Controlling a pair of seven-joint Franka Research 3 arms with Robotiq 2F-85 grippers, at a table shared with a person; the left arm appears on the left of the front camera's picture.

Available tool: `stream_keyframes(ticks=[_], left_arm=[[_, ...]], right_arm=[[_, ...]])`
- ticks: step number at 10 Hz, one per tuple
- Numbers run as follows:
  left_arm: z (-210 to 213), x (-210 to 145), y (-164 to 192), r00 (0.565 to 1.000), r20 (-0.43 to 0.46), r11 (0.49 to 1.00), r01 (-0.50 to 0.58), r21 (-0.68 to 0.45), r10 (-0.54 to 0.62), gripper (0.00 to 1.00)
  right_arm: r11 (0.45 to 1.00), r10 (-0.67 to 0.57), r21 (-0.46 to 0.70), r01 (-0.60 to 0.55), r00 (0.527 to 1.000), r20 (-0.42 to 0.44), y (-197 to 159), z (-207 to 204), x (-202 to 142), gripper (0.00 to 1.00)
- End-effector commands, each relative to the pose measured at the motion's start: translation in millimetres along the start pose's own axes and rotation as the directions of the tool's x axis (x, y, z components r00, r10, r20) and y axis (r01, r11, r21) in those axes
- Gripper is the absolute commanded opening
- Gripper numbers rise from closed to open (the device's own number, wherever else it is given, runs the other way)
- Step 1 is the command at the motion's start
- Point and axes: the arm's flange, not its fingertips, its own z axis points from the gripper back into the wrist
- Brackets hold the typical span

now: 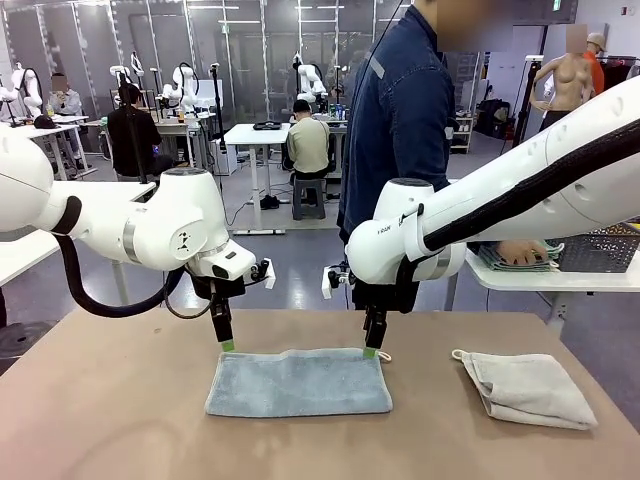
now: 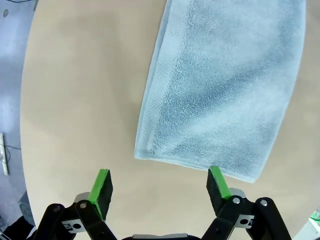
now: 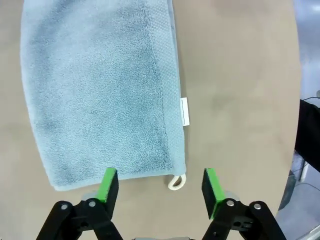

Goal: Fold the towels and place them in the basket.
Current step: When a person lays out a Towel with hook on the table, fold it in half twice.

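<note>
The front view shows a folded beige towel (image 1: 528, 388) well right of the blue-grey towel (image 1: 300, 382). My right wrist view adds that towel's loop (image 3: 175, 182) and label (image 3: 184, 111). My left gripper (image 2: 159, 175) and right gripper (image 3: 159, 174) hang spread and empty, each straddling one of its far corners.

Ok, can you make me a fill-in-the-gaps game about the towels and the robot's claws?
The flat towel by the claws is pale ____. The left claw and right claw are both ____. The bunched beige towel lies on the robot's ____ side.
Missing words: blue; open; right.
</note>
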Motion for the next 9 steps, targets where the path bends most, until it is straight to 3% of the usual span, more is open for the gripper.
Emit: stream_keyframes(ticks=[1, 4, 5, 6, 7, 9], left_arm=[[0, 1, 2, 1.0, 0.002, 1.0, 0.0, 0.001, 0.0, 0.95], [-1, 0, 0, 1.0, 0.0, 1.0, 0.0, -0.001, 0.0, 0.95], [31, 3, -4, 0.999, 0.046, 0.999, 0.008, 0.035, -0.009, 0.95], [58, 0, -9, 0.999, 0.039, 0.997, -0.039, 0.06, 0.036, 0.95], [83, -4, -16, 0.995, 0.07, 0.996, -0.079, 0.038, 0.076, 0.95], [135, -17, -39, 0.987, 0.084, 0.989, -0.138, 0.047, 0.134, 0.95]], right_arm=[[1.0, 0.002, -0.006, -0.002, 1.0, 0.005, -1, 0, -1, 0.83], [1.0, 0.001, 0.0, -0.001, 1.0, 0.001, 0, 0, 0, 0.83], [0.988, -0.156, 0.002, 0.156, 0.988, 0.024, 0, -3, -2, 0.83], [0.959, -0.284, 0.036, 0.282, 0.958, 0.045, 8, -7, -2, 0.83], [0.923, -0.386, 0.0, 0.386, 0.922, 0.022, 18, -6, -5, 0.83], [0.797, -0.6, -0.05, 0.602, 0.799, 0.039, 38, -6, -16, 0.83]])
